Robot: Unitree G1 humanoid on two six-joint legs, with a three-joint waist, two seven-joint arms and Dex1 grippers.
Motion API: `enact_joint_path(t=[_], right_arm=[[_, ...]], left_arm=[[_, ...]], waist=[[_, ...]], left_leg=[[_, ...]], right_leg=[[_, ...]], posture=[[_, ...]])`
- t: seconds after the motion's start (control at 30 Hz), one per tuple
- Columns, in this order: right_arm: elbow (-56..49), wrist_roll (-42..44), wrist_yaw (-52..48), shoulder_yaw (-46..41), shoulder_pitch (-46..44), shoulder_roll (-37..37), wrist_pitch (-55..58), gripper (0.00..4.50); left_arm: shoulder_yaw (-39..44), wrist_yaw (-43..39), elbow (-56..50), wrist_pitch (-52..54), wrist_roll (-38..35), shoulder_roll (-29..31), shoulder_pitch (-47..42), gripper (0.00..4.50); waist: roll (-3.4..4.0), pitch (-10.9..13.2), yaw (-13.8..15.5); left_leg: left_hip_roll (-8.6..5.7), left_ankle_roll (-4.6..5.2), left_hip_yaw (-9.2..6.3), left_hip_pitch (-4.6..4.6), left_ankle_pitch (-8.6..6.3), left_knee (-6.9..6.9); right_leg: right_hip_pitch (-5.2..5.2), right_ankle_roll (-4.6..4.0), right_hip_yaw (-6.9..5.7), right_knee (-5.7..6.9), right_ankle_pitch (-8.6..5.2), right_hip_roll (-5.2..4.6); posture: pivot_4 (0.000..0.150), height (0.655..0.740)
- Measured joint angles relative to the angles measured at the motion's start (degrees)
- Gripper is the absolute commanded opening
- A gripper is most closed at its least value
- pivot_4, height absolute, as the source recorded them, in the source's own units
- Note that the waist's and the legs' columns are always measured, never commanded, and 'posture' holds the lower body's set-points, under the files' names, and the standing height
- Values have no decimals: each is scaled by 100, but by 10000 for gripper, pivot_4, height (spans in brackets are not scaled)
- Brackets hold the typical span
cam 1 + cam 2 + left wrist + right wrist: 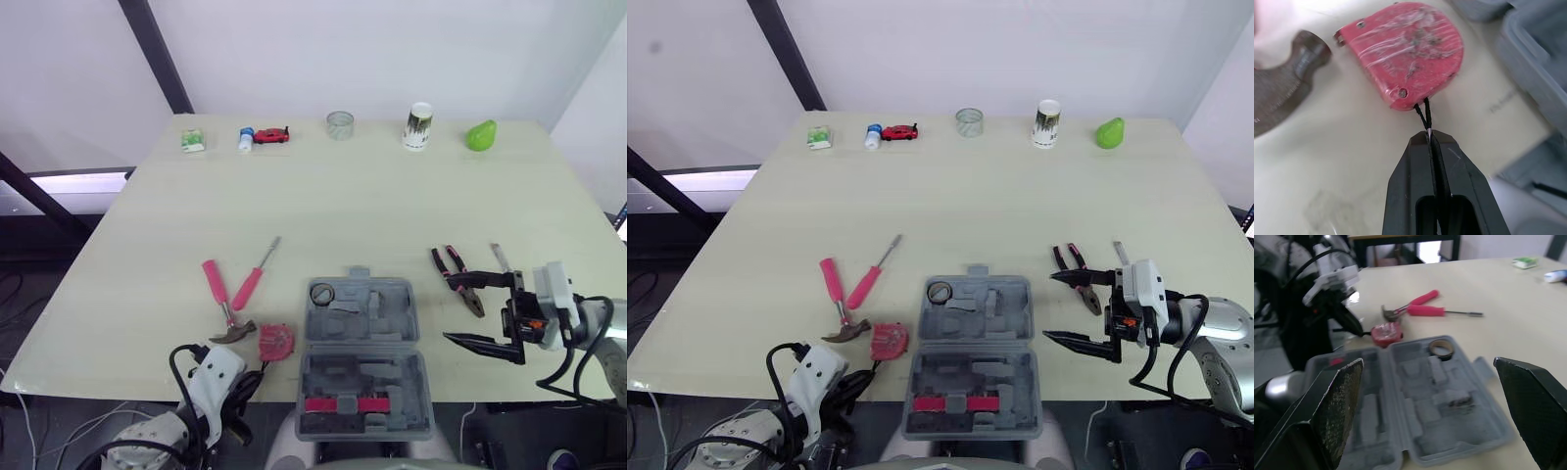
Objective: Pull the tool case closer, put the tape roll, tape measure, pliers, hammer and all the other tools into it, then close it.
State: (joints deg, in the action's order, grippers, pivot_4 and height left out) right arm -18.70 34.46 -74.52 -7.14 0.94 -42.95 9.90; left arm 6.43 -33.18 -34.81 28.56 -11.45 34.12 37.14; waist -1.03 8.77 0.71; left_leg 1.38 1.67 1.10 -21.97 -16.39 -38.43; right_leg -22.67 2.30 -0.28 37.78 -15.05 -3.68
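Left gripper (1432, 139) pinched shut on cord (1421, 111) of tape measure (1405, 51), apparently to drag it into open tool case (362, 352) just beside. Right gripper (448, 308) spread wide, empty, near pliers (455, 271) on counter (343, 196).

Grey tool case (362, 357) lies open at the near edge of the table (343, 196), tape roll (322, 293) in its far-left pocket. Left of it: red tape measure (275, 341), pink-handled hammer (223, 302) and screwdriver (255, 276). Right: pink-handled pliers (458, 277) beside a thin tool (501, 257), possibly a blade.
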Motion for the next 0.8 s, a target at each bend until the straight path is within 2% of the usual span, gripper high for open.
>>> enact_joint_path(t=[0.07,0.17,0.2,0.27,0.3,0.4,0.43,0.47,0.67,0.8], right_arm=[[-1,-46,-21,39,-34,0,-32,45000],[-1,-131,-27,154,-78,1,-112,45000],[-1,-141,-23,184,-78,12,-130,45000],[-1,-148,-11,185,-79,15,-139,45000],[-1,-156,3,185,-84,19,-145,45000],[1,-180,32,190,-99,56,-152,45000],[1,-182,34,190,-100,58,-153,45000],[2,-195,41,190,-101,62,-156,45000],[121,-321,119,190,-120,122,-298,45000],[133,-359,143,225,-158,148,-324,45000]], left_arm=[[21,-41,0,-37,-9,-2,-27,955],[17,-119,-1,-37,-126,-54,-98,8082],[17,-172,-1,-34,-169,-51,-101,14065],[16,-259,-2,-34,-232,-32,-91,21518],[25,-317,-2,-40,-261,-26,-91,27565],[191,-495,-3,-52,-470,49,-98,40892],[221,-515,-3,-52,-481,64,-98,43133],[303,-585,-3,-60,-528,132,-97,44276],[667,-1683,46,-637,-851,841,-101,44276],[764,-2288,484,-1255,-899,1122,-619,44276]], waist=[[1,1,5],[-3,3,12],[-4,4,9],[-4,4,8],[-3,4,7],[-4,5,7],[-4,5,7],[-4,5,7],[-3,5,10],[2,8,10]], left_leg=[[0,0,1,0,0,0],[-1,0,1,-1,0,-1],[-2,0,1,-1,0,-1],[-1,1,1,-1,0,-1],[-1,1,1,-1,0,-1],[1,1,0,-1,0,-1],[1,1,0,0,0,-1],[1,1,0,0,0,-1],[-1,1,3,0,0,-1],[-2,1,4,0,0,-1]], right_leg=[[0,0,-3,0,0,3],[1,0,-6,-2,-1,9],[1,0,-5,-3,0,9],[1,3,-6,-3,1,8],[0,2,-6,-3,1,9],[0,0,-6,-2,-1,6],[1,0,-6,-2,-1,6],[1,-1,-6,-2,-1,8],[0,-2,-7,-3,-1,17],[1,-1,-7,-2,-1,23]], posture=[[1500,7400],[1500,7400],[1500,7400],[1500,7400],[1500,7400],[1500,7400],[1500,7400],[1500,7400],[1500,7400],[1500,7400]])
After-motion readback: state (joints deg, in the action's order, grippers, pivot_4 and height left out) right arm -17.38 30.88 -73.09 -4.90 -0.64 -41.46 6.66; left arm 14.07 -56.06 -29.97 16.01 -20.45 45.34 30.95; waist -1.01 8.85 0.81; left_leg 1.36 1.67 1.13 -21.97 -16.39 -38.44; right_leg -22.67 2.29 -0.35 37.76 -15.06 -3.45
